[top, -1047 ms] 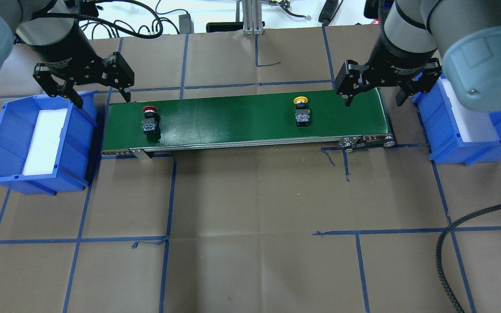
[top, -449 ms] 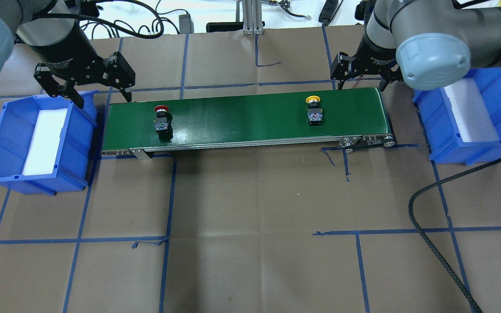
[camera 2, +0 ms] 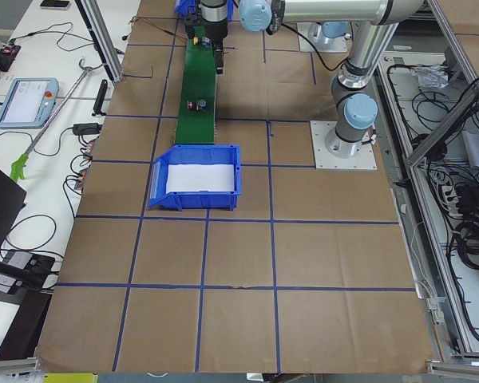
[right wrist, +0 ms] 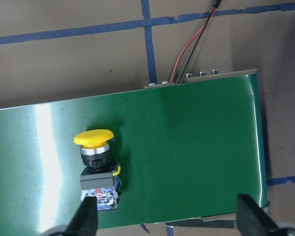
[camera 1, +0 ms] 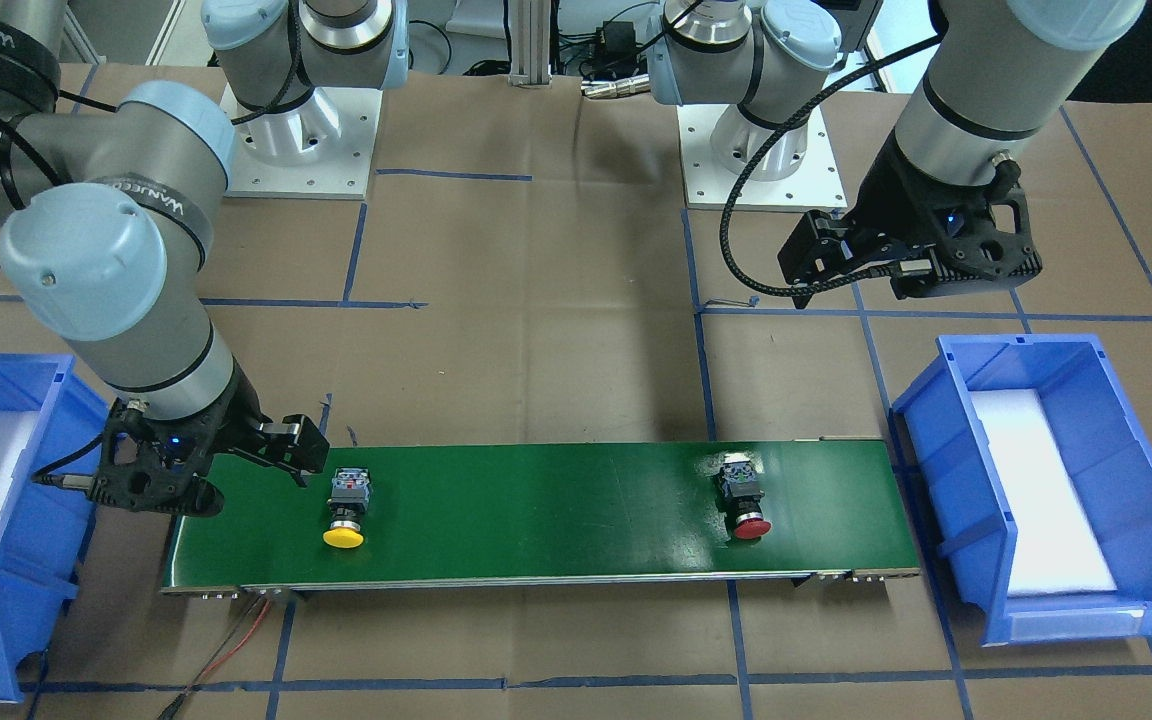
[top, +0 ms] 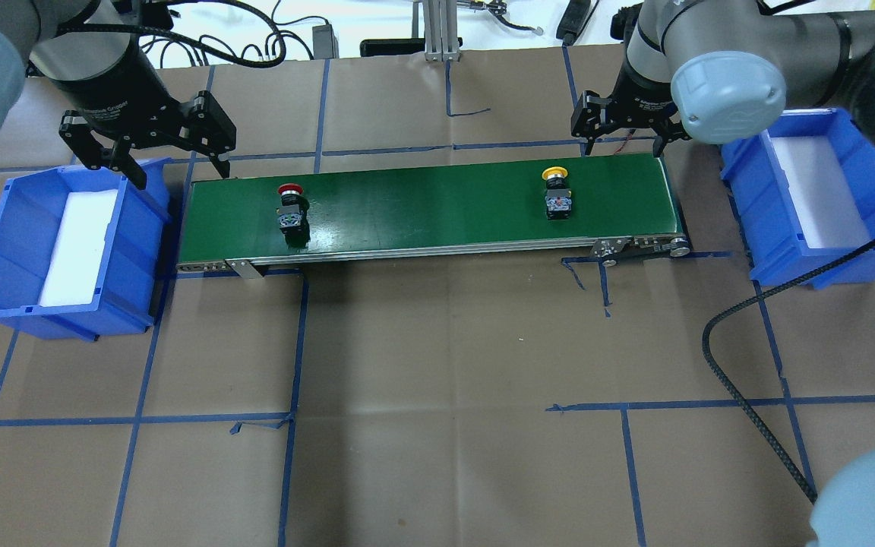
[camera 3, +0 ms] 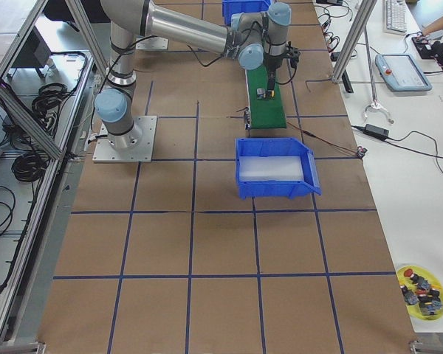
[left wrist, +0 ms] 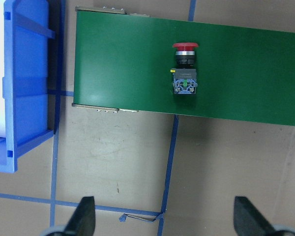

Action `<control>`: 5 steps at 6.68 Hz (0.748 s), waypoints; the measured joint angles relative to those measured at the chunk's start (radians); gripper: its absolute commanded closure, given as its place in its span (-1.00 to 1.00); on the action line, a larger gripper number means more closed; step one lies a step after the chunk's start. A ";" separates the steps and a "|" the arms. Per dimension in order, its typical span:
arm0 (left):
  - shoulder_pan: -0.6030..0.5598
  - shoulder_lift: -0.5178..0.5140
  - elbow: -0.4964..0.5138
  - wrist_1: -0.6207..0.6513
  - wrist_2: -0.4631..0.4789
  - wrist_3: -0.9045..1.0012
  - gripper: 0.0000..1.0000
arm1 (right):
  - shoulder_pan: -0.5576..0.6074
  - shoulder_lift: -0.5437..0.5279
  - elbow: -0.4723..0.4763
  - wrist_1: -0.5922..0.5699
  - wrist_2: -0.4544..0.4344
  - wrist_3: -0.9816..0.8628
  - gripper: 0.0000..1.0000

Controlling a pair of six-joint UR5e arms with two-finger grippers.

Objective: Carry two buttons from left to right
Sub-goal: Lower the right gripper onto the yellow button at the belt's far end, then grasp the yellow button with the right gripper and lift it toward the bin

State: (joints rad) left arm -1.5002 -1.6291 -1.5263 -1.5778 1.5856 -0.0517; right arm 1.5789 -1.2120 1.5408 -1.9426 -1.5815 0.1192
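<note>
Upper left, overhead view: left hand (top: 181, 176) spread wide, empty, by left end of green belt (top: 422, 205). Red-capped button (top: 291, 207) lying on belt, left part; yellow-capped button (top: 557, 194) right part. Upper right: right hand (top: 623, 150) spread, empty.

A long green conveyor belt (top: 422, 205) lies on a table covered in brown paper with blue tape lines (top: 437, 342). A red-capped black push-button switch (top: 291, 213) lies near the belt's left end, and a yellow-capped black push-button switch (top: 557, 196) lies near its right end.
</note>
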 measured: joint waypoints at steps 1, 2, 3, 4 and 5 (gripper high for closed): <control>0.000 -0.001 0.000 0.001 -0.001 -0.001 -1.00 | 0.004 0.025 -0.005 -0.006 0.006 0.015 -0.99; 0.000 -0.002 0.000 0.005 -0.002 -0.001 -1.00 | 0.008 0.049 -0.012 -0.009 0.017 0.030 -0.99; 0.000 -0.002 -0.001 0.013 -0.002 0.000 -1.00 | 0.013 0.078 -0.029 -0.010 0.035 0.037 -0.99; 0.000 -0.003 -0.001 0.018 -0.002 0.001 -1.00 | 0.014 0.105 -0.044 -0.011 0.048 0.037 -0.99; 0.000 -0.003 -0.001 0.020 -0.003 0.001 -1.00 | 0.015 0.124 -0.046 -0.008 0.050 0.034 -0.99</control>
State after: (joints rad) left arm -1.5002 -1.6318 -1.5268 -1.5579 1.5831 -0.0507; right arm 1.5934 -1.0884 1.4945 -1.9508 -1.5315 0.1535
